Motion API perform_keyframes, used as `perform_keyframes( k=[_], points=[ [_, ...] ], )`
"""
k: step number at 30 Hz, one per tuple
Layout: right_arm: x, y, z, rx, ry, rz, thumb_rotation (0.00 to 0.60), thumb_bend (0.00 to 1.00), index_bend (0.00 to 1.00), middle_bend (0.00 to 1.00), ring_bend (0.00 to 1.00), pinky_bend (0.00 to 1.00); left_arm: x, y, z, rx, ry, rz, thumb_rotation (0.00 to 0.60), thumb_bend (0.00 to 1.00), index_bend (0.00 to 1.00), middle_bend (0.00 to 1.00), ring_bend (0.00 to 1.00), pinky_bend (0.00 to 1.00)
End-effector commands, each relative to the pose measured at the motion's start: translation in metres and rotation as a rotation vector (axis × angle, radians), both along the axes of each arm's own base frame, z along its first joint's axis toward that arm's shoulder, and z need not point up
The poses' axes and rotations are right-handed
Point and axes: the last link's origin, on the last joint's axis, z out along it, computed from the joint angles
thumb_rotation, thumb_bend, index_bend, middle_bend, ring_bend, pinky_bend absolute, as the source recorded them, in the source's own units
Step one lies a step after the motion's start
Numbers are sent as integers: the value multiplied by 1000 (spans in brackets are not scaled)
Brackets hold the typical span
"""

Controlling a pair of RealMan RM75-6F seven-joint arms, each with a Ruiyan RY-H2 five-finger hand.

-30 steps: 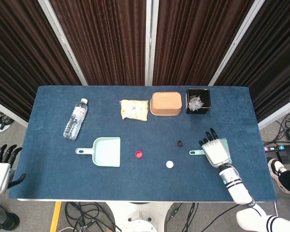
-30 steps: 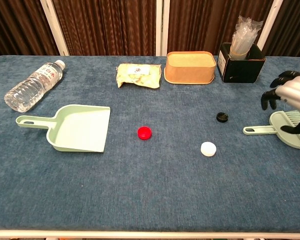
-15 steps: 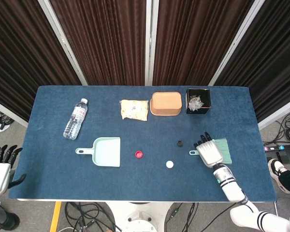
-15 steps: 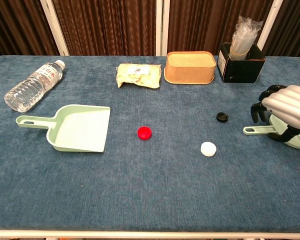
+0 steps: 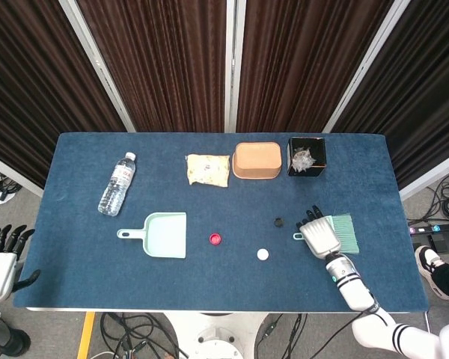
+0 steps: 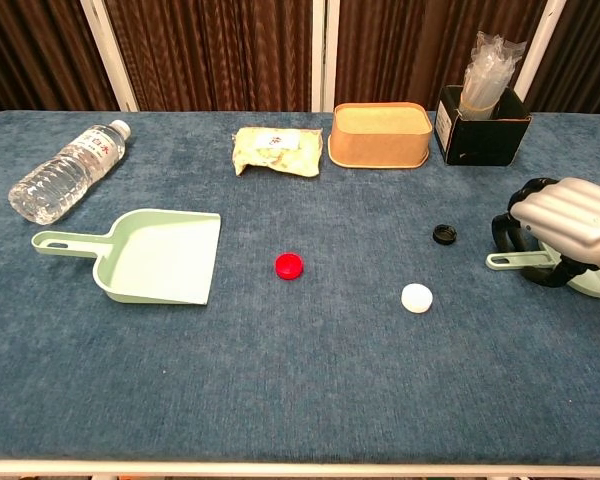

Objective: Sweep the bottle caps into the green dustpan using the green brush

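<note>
The right hand (image 6: pixel 565 228) has slid left over the green brush (image 5: pixel 343 232), fingers now curled around its smooth plastic handle beside the black cap (image 6: pixel 444 234), while the left hand (image 5: pixel 0 258) idles spread off the felt worktop (image 6: pixel 300 400).

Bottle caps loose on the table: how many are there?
3. The red cap lies just right of the green dustpan, the white cap sits nearer the front edge, and the black cap is beside the right hand. None seems hidden.
</note>
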Motion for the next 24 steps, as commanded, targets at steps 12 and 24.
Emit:
perform_keyframes(
  k=[12, 24],
  points=[
    [5, -2, 9, 6, -38, 22, 600, 436, 620, 622, 326, 212, 5, 11, 3, -10, -5, -48, 600, 192, 146, 97, 2, 13],
    [59, -11, 86, -31, -246, 105, 600, 471, 656, 645, 332, 216, 41, 91, -17, -134, -112, -167, 600, 188, 345, 295, 216, 131]
  ],
)
